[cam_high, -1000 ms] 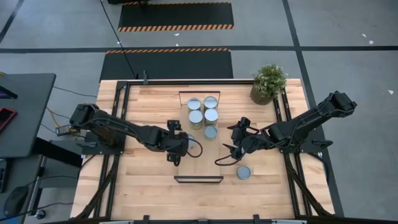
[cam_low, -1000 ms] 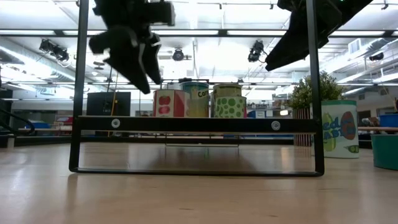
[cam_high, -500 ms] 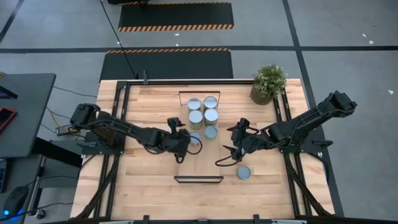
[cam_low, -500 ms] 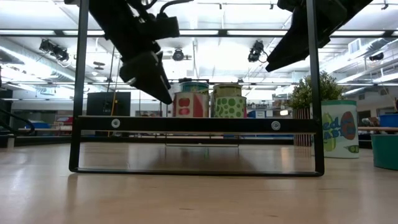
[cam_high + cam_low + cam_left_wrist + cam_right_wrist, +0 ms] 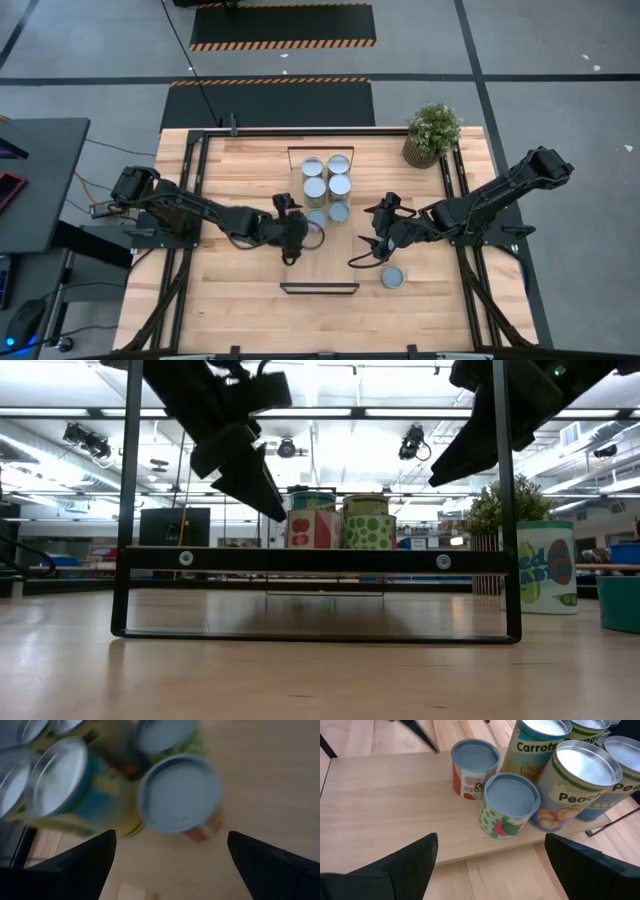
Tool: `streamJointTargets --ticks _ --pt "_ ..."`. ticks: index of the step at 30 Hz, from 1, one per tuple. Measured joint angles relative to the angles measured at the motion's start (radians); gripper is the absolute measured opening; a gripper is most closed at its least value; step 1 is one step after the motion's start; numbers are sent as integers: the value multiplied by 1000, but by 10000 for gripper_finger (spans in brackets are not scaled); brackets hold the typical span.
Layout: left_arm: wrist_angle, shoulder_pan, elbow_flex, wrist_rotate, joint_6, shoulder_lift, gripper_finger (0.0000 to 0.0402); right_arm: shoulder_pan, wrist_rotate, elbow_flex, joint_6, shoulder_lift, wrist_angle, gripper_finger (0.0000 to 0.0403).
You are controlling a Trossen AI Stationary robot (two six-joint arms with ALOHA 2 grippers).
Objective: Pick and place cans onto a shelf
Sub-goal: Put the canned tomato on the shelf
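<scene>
Several cans (image 5: 327,186) with silvery-blue tops stand grouped on the far half of the shelf (image 5: 320,262), a narrow light-wood board with dark trim at both short ends. My left gripper (image 5: 297,238) hangs open just left of the nearest cans, and a red-and-white can (image 5: 180,792) lies ahead between its fingers, untouched. My right gripper (image 5: 366,238) hovers open to the right of the shelf and faces the red-and-white can (image 5: 475,767) and a green dotted can (image 5: 510,805). One more can (image 5: 392,277) stands alone on the table, near right.
A potted plant (image 5: 432,132) stands at the table's far right corner. In the low view the shelf's dark end frame (image 5: 320,560) crosses in front of the cans, and a teal container (image 5: 620,603) shows at the right. The shelf's near half (image 5: 395,810) is bare wood.
My left gripper has sunk and gone toward the cans on the shelf, tipping its fingers upward and rolling a little; it stays open. My right gripper has kept nearly still.
</scene>
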Motion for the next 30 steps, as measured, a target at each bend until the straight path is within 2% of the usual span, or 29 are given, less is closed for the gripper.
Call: streamJointTargets --ticks 7,14,30 --pt "139 -69 0 -164 100 72 387 0 1 -27 -3 0 65 375" --pt "190 -58 0 -284 131 123 387 0 2 -27 -10 0 69 375" --pt "218 -39 1 -291 146 111 387 1 -7 -28 -27 0 51 375"
